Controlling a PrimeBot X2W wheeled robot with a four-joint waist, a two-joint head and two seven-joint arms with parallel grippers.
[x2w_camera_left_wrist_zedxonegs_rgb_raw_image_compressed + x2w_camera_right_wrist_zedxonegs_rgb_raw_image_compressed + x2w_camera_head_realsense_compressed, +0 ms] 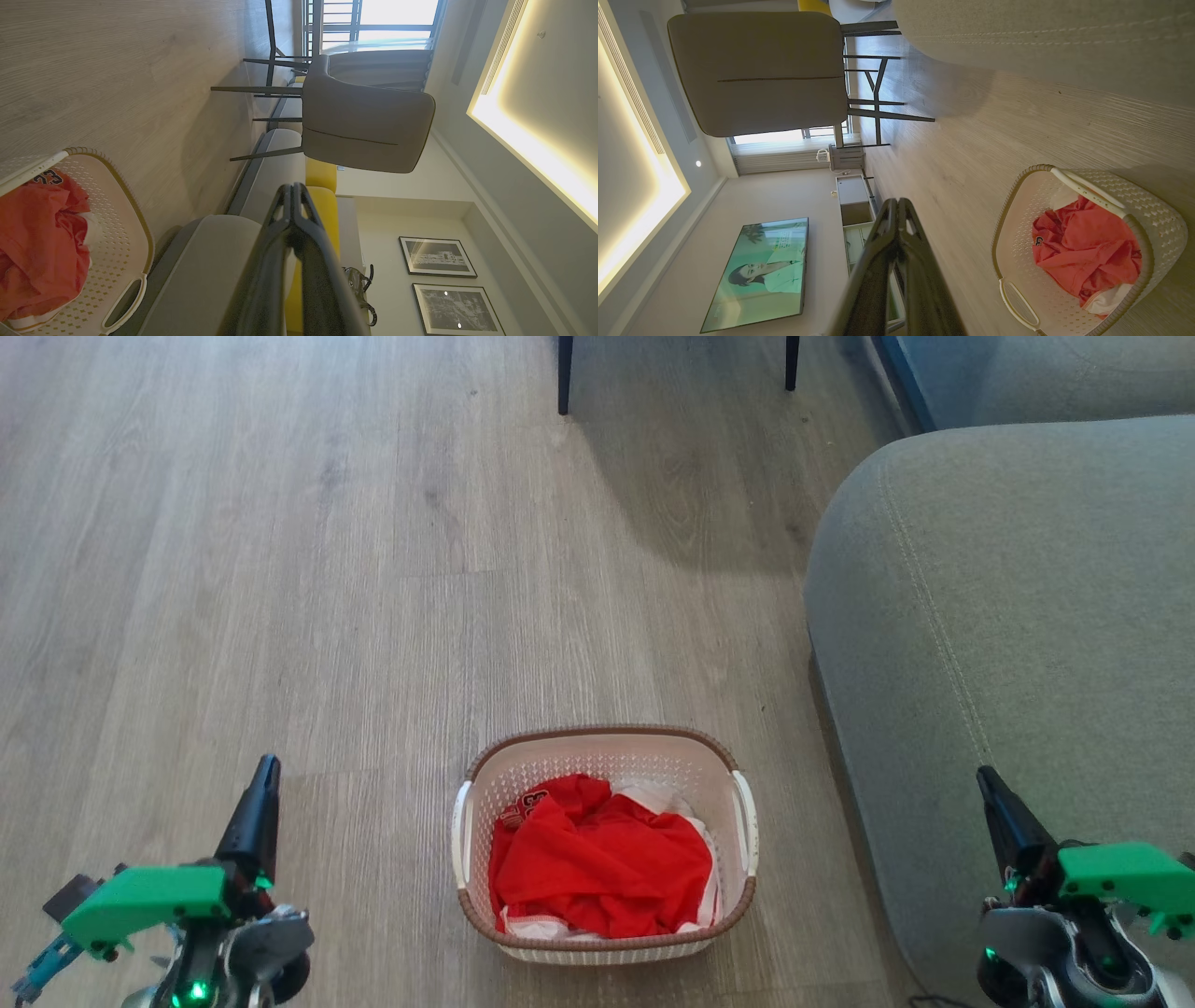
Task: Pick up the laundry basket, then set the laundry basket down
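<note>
Basket: on floor beside sofa, red shirt inside.
Left gripper: fingers pressed together, apart from basket.
Right gripper: fingers pressed together, before sofa.

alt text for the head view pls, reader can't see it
A cream-white laundry basket with a brown rim sits on a wood floor, holding a red garment over white cloth. The left gripper and right gripper show at the lower corners, both shut and clear of the basket; a grey sofa stands to its right.
</note>
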